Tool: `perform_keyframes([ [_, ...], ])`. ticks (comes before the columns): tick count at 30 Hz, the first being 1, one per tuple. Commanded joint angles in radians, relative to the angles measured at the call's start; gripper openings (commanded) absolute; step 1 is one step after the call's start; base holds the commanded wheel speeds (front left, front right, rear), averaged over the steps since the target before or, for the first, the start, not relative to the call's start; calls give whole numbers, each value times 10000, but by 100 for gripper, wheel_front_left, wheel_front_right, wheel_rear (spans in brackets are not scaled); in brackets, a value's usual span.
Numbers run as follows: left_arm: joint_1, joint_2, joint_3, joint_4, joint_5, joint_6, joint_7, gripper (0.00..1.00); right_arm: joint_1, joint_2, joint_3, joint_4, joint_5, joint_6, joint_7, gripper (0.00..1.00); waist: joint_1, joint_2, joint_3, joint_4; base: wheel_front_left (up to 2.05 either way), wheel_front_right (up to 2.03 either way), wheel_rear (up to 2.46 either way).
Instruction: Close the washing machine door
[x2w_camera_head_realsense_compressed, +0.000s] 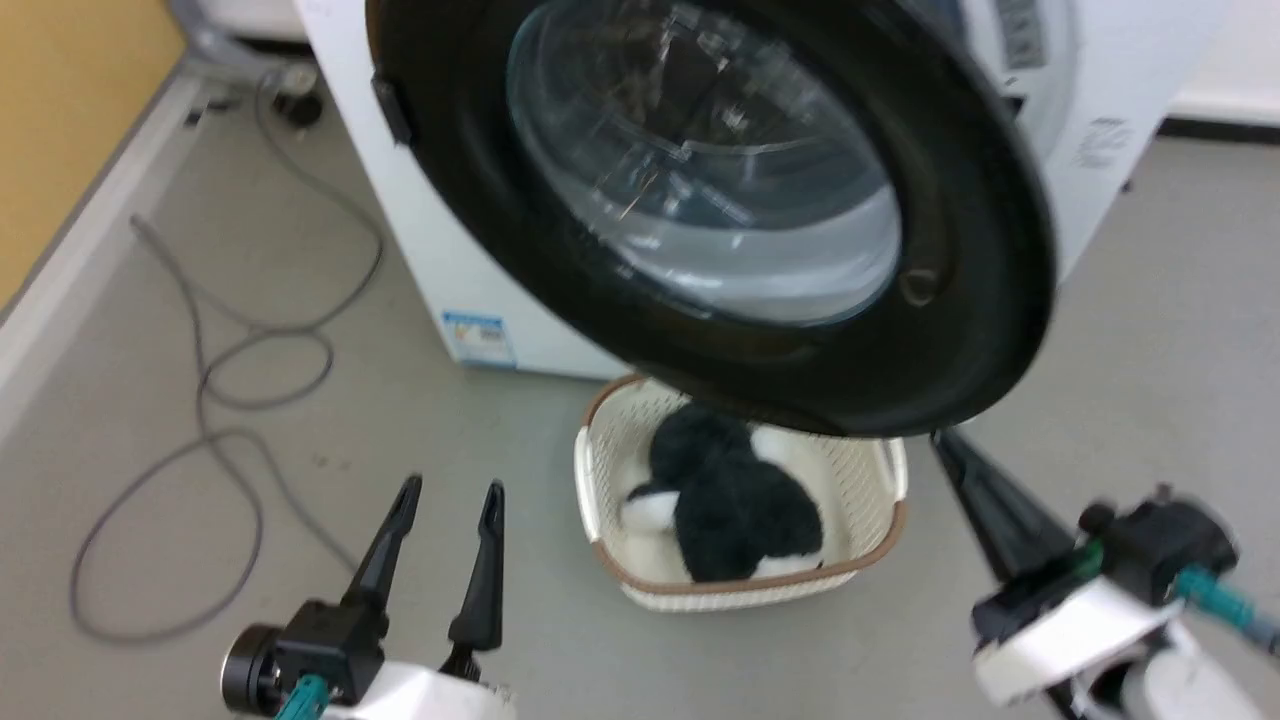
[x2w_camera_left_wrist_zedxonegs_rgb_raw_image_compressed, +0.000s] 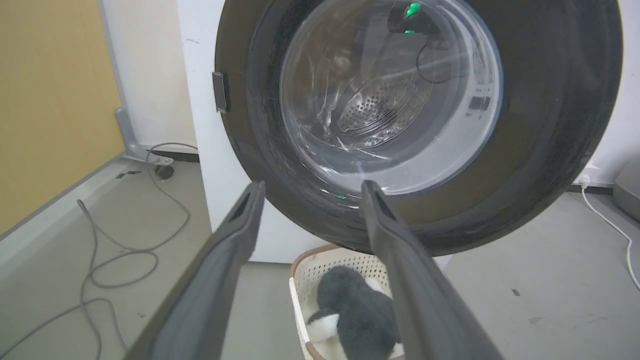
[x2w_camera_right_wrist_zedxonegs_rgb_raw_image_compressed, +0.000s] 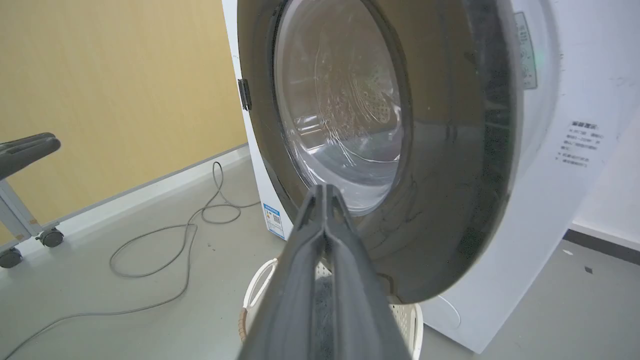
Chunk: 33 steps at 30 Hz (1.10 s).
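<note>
Washing machine door (x2w_camera_head_realsense_compressed: 700, 200) isn't shut: you've got it swung out from the white washing machine (x2w_camera_head_realsense_compressed: 450, 260), hanging over the cream basket (x2w_camera_head_realsense_compressed: 590, 470) with the black-and-white plush (x2w_camera_head_realsense_compressed: 730, 500) on the floor (x2w_camera_head_realsense_compressed: 1150, 350). Your right tool (x2w_camera_head_realsense_compressed: 942, 440) has its fingers pinched together on nothing, with the tip right at the door's lower rim. I can't tell if it's actually touching. Your left tool (x2w_camera_head_realsense_compressed: 451, 488) sits low on the left, fingers spread, empty, well apart from the door. Grey cable (x2w_camera_head_realsense_compressed: 202, 395) loops near the yellow wall (x2w_camera_head_realsense_compressed: 60, 120).
</note>
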Motion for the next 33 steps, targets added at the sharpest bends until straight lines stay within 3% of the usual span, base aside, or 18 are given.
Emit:
perform_keyframes([
  [1, -238, -66, -6, -46, 75, -41, -53, 100, -330, -200, 60, 87, 181, 8, 89, 0, 0, 0, 514, 412, 0, 0, 0],
  [9, -784, -314, 2, 76, 135, -152, -53, 100, -2227, -1450, 181, 949, 1321, 8, 781, 0, 0, 0, 1468, 1113, 0, 0, 0],
  [15, -1160, -412, -126, 38, 69, -216, -53, 100, -3232, -2109, -395, 1822, 2113, 8, 945, 0, 0, 0, 1989, 1521, 0, 0, 0],
  [24, -1601, -442, -323, -108, -215, -9, -53, 100, -5201, -2562, -1128, 3012, 2653, 8, 1388, 0, 0, 0, 2745, 1841, 0, 0, 0],
  [33, -1731, -444, -488, -58, -352, 154, -53, 100, -6681, -2528, -1915, 4608, 2862, 8, 1673, 0, 0, 0, 2939, 2036, 0, 0, 0],
])
